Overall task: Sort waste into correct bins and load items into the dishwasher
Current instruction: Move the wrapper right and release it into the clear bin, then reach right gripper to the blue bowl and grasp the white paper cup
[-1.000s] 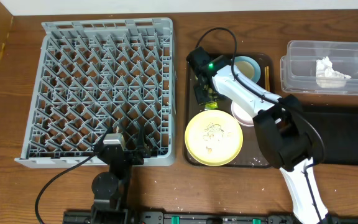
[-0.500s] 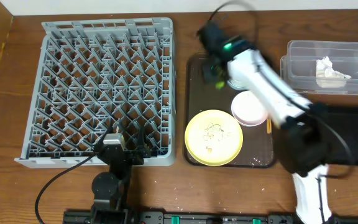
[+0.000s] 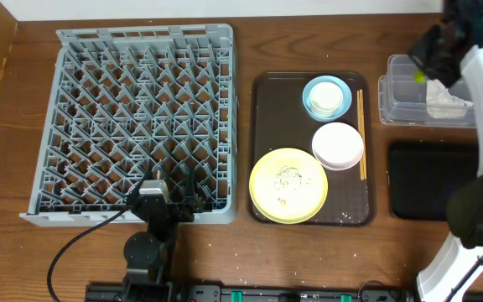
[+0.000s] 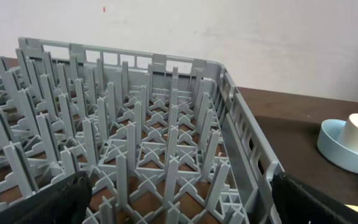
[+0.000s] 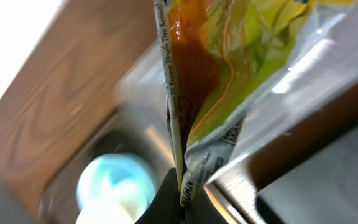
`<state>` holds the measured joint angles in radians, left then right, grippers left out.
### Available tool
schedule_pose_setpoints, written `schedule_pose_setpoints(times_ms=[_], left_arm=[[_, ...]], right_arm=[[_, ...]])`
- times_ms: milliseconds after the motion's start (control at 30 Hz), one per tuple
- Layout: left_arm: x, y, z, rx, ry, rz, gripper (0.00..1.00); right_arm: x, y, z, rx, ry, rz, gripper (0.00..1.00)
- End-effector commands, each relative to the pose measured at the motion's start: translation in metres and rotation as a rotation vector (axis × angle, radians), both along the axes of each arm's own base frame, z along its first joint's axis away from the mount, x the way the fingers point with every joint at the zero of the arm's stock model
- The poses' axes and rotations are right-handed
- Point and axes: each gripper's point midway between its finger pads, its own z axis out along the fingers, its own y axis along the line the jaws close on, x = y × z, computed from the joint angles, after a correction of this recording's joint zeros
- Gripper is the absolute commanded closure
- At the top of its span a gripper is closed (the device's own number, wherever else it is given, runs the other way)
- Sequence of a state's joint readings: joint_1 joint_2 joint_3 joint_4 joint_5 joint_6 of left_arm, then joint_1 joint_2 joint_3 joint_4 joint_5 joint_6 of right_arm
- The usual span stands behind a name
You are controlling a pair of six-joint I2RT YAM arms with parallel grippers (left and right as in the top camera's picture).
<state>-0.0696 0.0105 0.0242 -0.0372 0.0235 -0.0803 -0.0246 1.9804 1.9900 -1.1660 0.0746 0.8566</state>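
Observation:
My right gripper is shut on the yellow-green printed wrapper and holds it above the left end of the clear tub. In the right wrist view the fingers pinch the wrapper's lower edge. A crumpled white paper lies in the tub. The yellow plate with rice grains on it, the pink bowl, the light blue bowl holding the white cup, and the chopsticks are on the brown tray. My left gripper is open at the grey dish rack's front edge.
The black tray lies in front of the clear tub, right of the brown serving tray. The left wrist view shows the rack's pegs and the blue bowl with the cup at right. A white wall is behind.
My right arm has swung from the brown tray's back left corner to the right, carrying the yellow-green wrapper over to the clear tub. The left arm has not moved.

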Motion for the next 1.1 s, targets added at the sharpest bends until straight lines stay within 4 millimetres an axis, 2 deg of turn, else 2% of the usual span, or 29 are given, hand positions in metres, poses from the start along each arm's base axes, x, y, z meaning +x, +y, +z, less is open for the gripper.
schedule_pose_setpoints(times_ms=[0, 67, 133, 200, 233, 300, 567, 633, 667, 733, 767, 867, 933, 1067], left_arm=[[-0.001, 0.001, -0.017, 0.011, 0.048, 0.008, 0.06], [-0.001, 0.001, -0.017, 0.011, 0.048, 0.008, 0.06], [-0.001, 0.001, -0.017, 0.011, 0.048, 0.008, 0.06], [-0.001, 0.001, -0.017, 0.011, 0.048, 0.008, 0.06], [-0.001, 0.001, -0.017, 0.011, 0.048, 0.008, 0.06], [-0.001, 0.001, -0.017, 0.011, 0.048, 0.008, 0.06], [-0.001, 0.001, -0.017, 0.011, 0.048, 0.008, 0.06], [-0.001, 0.001, -0.017, 0.011, 0.048, 0.008, 0.06], [-0.001, 0.001, -0.017, 0.011, 0.048, 0.008, 0.06], [-0.001, 0.001, -0.017, 0.011, 0.048, 0.008, 0.06], [-0.001, 0.001, -0.017, 0.011, 0.048, 0.008, 0.06], [-0.001, 0.001, -0.017, 0.011, 0.048, 0.008, 0.06], [-0.001, 0.001, -0.017, 0.011, 0.048, 0.008, 0.06], [-0.001, 0.001, -0.017, 0.011, 0.048, 0.008, 0.06]], right_arm=[[-0.004, -0.039, -0.019, 0.053, 0.017, -0.204, 0.98], [-0.003, -0.056, -0.027, 0.056, 0.006, -0.238, 0.98], [0.0, -0.066, -0.032, 0.052, -0.009, -0.25, 0.87], [0.008, -0.071, -0.034, 0.039, -0.039, -0.198, 0.57], [0.011, -0.071, -0.033, 0.037, -0.05, -0.156, 0.3], [0.016, -0.064, -0.032, 0.048, -0.063, -0.079, 0.01], [0.025, -0.001, -0.017, 0.272, -0.151, 0.297, 0.01], [0.025, 0.027, -0.004, 0.364, -0.219, 0.472, 0.01], [0.019, 0.064, 0.016, 0.476, -0.32, 0.705, 0.07], [0.009, 0.094, 0.037, 0.559, -0.418, 0.887, 0.17], [0.004, 0.106, 0.043, 0.582, -0.441, 0.937, 0.17], [-0.003, 0.13, 0.048, 0.554, -0.433, 1.0, 0.14], [-0.008, 0.148, 0.045, 0.479, -0.402, 1.047, 0.02], [-0.011, 0.169, 0.01, 0.19, -0.225, 1.031, 0.01]])
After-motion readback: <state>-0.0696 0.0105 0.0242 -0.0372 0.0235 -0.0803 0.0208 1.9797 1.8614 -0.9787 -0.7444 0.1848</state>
